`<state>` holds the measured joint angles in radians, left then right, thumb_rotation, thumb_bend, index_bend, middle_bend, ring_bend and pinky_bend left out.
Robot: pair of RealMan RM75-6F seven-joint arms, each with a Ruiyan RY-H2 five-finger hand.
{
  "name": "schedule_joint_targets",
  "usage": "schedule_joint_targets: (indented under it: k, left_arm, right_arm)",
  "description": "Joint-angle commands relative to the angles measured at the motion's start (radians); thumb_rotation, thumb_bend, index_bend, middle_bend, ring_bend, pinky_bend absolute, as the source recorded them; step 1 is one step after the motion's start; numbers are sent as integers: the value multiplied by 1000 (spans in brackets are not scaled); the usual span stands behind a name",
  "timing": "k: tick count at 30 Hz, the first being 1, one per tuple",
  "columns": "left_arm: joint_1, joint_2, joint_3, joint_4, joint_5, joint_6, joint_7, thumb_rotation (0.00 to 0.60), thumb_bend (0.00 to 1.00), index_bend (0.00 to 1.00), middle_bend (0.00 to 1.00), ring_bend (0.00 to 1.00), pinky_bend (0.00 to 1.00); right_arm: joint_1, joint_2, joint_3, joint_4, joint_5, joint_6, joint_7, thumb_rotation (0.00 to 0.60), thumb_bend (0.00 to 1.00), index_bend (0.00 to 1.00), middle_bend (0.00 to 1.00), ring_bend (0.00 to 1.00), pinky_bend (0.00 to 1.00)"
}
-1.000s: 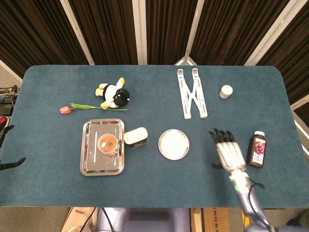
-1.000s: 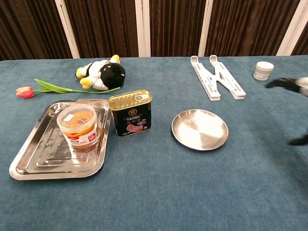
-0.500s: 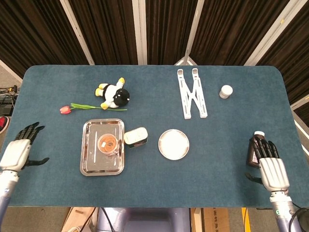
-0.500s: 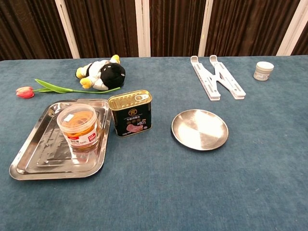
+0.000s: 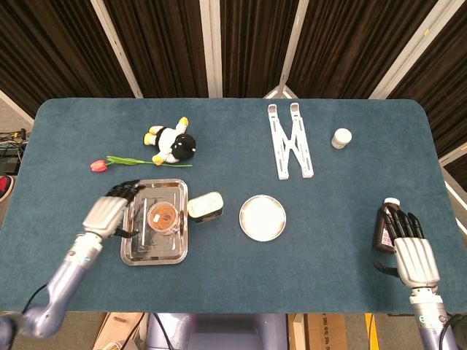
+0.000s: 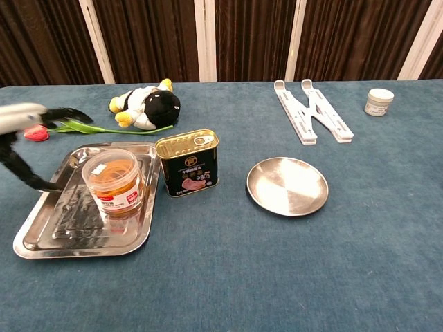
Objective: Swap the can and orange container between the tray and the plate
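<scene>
The orange container (image 5: 163,216) (image 6: 113,182) stands upright in the steel tray (image 5: 142,248) (image 6: 41,238). A dark can (image 5: 205,206) (image 6: 188,163) stands on the cloth just right of the tray, between it and the bare round plate (image 5: 263,217) (image 6: 287,185). My left hand (image 5: 111,212) (image 6: 28,119) hovers at the tray's left edge, fingers spread toward the container, holding nothing. My right hand (image 5: 413,255) hovers open at the table's near right corner, beside a brown bottle, and shows only in the head view.
A plush penguin (image 5: 172,141) (image 6: 147,104) and a tulip (image 5: 124,162) (image 6: 62,128) lie behind the tray. A white folding stand (image 5: 290,138) (image 6: 311,109) and a small white jar (image 5: 341,138) (image 6: 378,102) sit at the back right. The brown bottle (image 5: 385,223) stands near the right hand.
My left hand swept in from the table's far left edge to the tray's left side, now showing in the chest view. The right hand moved to the right.
</scene>
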<state>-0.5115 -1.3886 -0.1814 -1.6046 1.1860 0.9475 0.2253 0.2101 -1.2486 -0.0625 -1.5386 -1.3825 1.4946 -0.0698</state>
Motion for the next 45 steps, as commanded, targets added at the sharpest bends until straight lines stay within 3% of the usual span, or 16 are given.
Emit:
schedule_joint_targets:
  k: [1, 7, 9, 14, 20, 25, 29, 33, 36, 45]
  left_arm:
    - [-50, -67, -1, 26, -61, -39, 54, 600, 52, 109, 3, 0, 98]
    - [-79, -132, 7, 73, -54, -19, 81, 600, 83, 130, 71, 23, 164]
    - [-93, -158, 19, 102, -28, -21, 86, 600, 136, 157, 124, 83, 225]
    - [-92, -178, 33, 132, 24, 26, 74, 600, 374, 291, 331, 297, 411]
    - [-96, -165, 36, 127, 43, 39, 60, 600, 488, 416, 463, 395, 468]
    - [-87, -74, 44, -8, 101, 40, -33, 600, 489, 419, 464, 395, 468]
    - [-60, 41, 55, -163, 215, 98, -138, 600, 471, 419, 464, 395, 467]
    - [-49, 119, 84, -277, 279, 110, -149, 600, 461, 420, 454, 391, 467]
    - [-79, 68, 107, -282, 295, 58, -130, 600, 449, 416, 438, 380, 461]
    - [-131, -163, 95, -29, 271, 37, -42, 600, 409, 417, 426, 378, 460]
  right_arm:
    - [-4, 1, 6, 0, -1, -6, -1, 600, 77, 0, 0, 0, 0]
    - [-14, 3, 23, 1, -8, -18, 3, 600, 78, 0, 0, 0, 0]
    - [-16, 3, 32, 2, -4, -29, 18, 600, 78, 0, 0, 0, 0]
    - [-25, 3, 45, 1, -10, -37, 29, 600, 78, 0, 0, 0, 0]
    - [-32, 4, 57, -1, -14, -46, 36, 600, 78, 0, 0, 0, 0]
    - [-40, 6, 68, -6, -12, -50, 38, 600, 78, 0, 0, 0, 0]
    - [-46, 4, 76, -7, -12, -51, 31, 600, 77, 0, 0, 0, 0]
    - [-48, 1, 83, -8, -9, -61, 29, 600, 78, 0, 0, 0, 0]
    - [-53, -1, 88, -15, -9, -59, 21, 600, 78, 0, 0, 0, 0]
    - [-57, -1, 100, -11, 2, -81, 24, 600, 78, 0, 0, 0, 0]
